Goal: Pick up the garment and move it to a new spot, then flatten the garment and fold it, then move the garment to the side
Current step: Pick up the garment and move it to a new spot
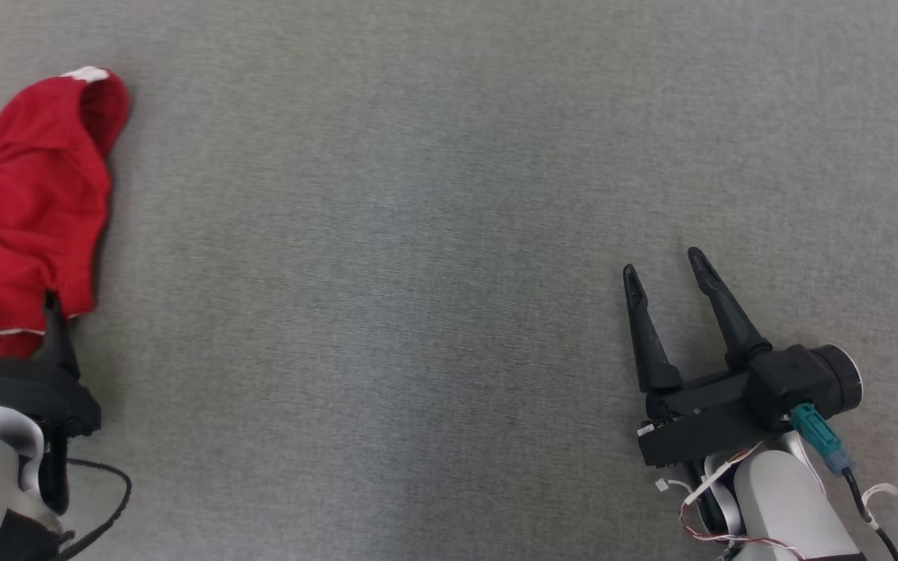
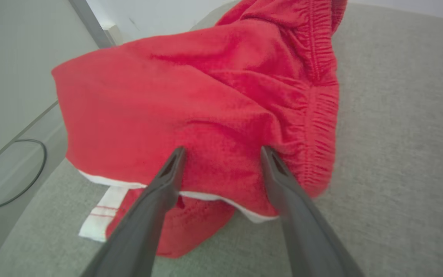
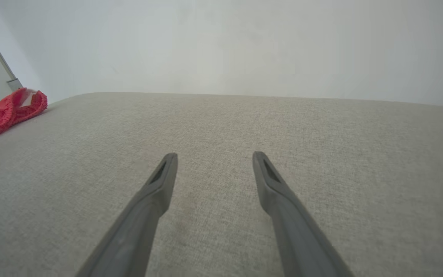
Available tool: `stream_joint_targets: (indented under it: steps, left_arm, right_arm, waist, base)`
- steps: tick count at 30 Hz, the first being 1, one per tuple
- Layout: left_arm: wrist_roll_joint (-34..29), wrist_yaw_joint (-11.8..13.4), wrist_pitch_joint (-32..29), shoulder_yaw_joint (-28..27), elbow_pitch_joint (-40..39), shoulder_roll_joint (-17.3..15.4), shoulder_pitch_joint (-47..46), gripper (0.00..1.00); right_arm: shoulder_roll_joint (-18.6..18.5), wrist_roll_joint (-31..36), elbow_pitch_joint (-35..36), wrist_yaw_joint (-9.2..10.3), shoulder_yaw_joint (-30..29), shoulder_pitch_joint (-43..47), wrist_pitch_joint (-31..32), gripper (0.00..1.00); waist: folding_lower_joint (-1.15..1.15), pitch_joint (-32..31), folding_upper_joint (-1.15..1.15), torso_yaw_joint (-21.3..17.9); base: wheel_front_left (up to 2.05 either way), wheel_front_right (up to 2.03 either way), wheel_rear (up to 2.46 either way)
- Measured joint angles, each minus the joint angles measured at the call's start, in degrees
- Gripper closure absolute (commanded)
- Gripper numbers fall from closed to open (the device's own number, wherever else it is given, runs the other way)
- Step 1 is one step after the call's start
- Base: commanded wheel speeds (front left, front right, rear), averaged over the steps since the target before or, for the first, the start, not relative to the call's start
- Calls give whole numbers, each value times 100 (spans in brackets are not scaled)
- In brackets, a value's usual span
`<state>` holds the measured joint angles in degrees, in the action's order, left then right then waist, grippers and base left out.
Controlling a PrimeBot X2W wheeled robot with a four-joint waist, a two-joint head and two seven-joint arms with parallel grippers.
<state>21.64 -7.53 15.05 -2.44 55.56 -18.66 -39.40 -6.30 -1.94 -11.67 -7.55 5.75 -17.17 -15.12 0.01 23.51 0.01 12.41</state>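
Head view puts the red garment at the far left of the grey fabric surface, bunched in a crumpled heap, with part of it cut off by that view's left edge. Your left gripper sits right at the near end of the heap, its two dark fingers spread apart and pointing into the cloth. From the left wrist view you see the left gripper with both tips set against the red garment, just above a white hem. The fingers stand wide with no fold pinched between them, and you cannot tell whether the tips actually press the cloth. A gathered elastic band runs down the garment's right side in that view, and a small white label with thin red lines pokes out beneath the hem. Your right gripper is well apart from the garment, at the lower right of the head view over bare fabric, fingers open and holding nothing. A teal connector is plugged in at its wrist. Right wrist view shows the right gripper parted above the grey surface, and the garment lies far off at the left edge below a pale wall.
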Motion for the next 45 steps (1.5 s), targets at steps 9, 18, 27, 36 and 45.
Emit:
stream_joint_targets:
  steps: [9,18,27,36,45]
  left_arm:
    - [110,71,5,-86,699,-98,-304,100]
    - [-196,88,0,-223,-495,-241,-237,100]
    - [-500,12,0,48,-1543,86,23,100]
    - [-350,3,0,1043,-1954,900,409,100]
    - [40,2,0,2335,-2168,1415,630,100]
  right_arm:
    - [104,-8,-44,0,-118,-6,0,0]
    - [256,-142,-171,0,-230,125,0,0]
    - [323,-570,-302,0,-208,425,0,0]
    - [330,-901,-350,0,-126,594,1,0]
    - [330,-950,-389,0,-159,722,0,0]
  waist:
    - [-1,81,0,-308]
    - [-1,-353,0,-396]
    - [-2,-934,-1,-658]
    - [-2,-1273,-1,-1322]
    - [-2,-1456,-1,-2095]
  base:
    - [0,0,0]
    - [0,0,0]
    - [0,0,0]
    - [0,0,0]
    - [0,0,0]
